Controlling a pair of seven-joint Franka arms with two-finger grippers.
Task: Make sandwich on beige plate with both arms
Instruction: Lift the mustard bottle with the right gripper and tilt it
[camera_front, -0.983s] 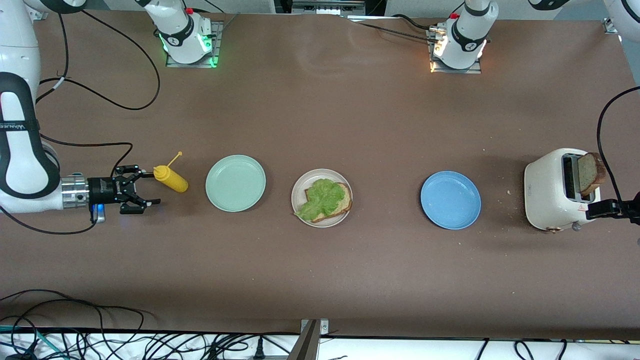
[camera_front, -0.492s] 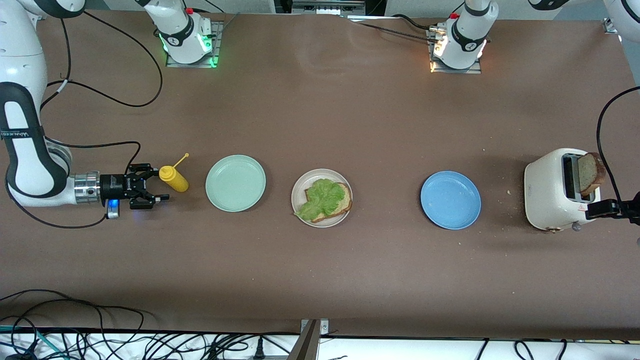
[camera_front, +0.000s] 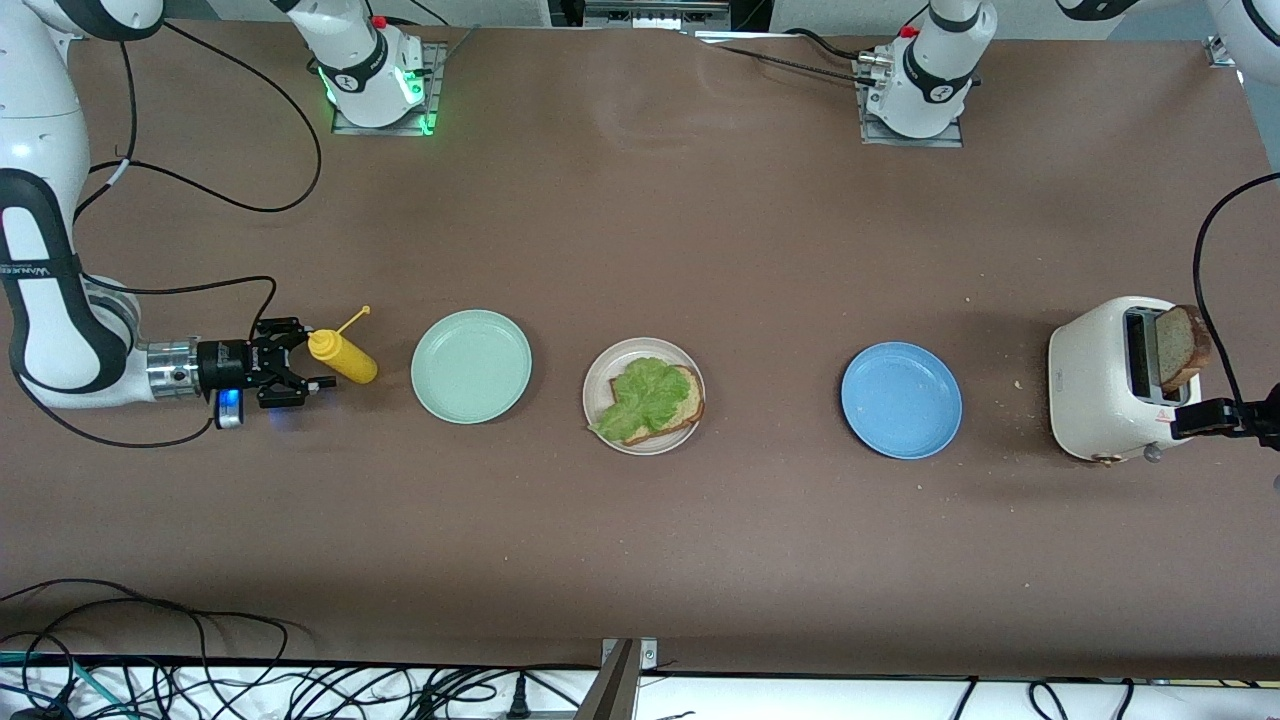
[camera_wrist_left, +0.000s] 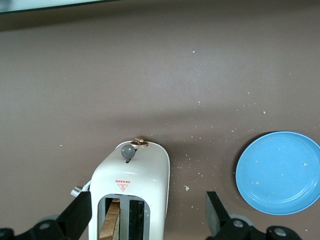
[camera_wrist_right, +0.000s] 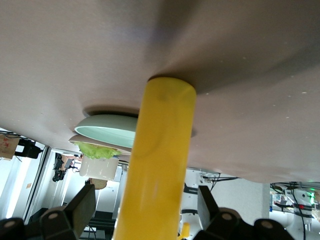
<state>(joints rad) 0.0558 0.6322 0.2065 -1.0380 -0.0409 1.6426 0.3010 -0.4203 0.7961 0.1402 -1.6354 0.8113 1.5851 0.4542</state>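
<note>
The beige plate (camera_front: 598, 378) holds one bread slice (camera_front: 686, 402) with a green lettuce leaf (camera_front: 640, 397) on top. A second bread slice (camera_front: 1181, 346) stands in a slot of the white toaster (camera_front: 1100, 380) and also shows in the left wrist view (camera_wrist_left: 112, 224). My left gripper (camera_front: 1190, 418) is open over the toaster (camera_wrist_left: 140, 175), with one finger on each side of it (camera_wrist_left: 146, 220). My right gripper (camera_front: 312, 354) is open around the upper part of a yellow squeeze bottle (camera_front: 345, 360), which shows between its fingers (camera_wrist_right: 142, 210) without being pinched.
A pale mint-green plate (camera_front: 471, 366) lies between the bottle and the beige plate. A blue plate (camera_front: 901, 400) lies between the beige plate and the toaster; it also shows in the left wrist view (camera_wrist_left: 278, 172). Crumbs lie near the toaster. Cables run along the table's near edge.
My right gripper has moved in toward the yellow bottle and narrowed, so its fingers now flank it. The bottle shifted slightly. The left arm has not moved.
</note>
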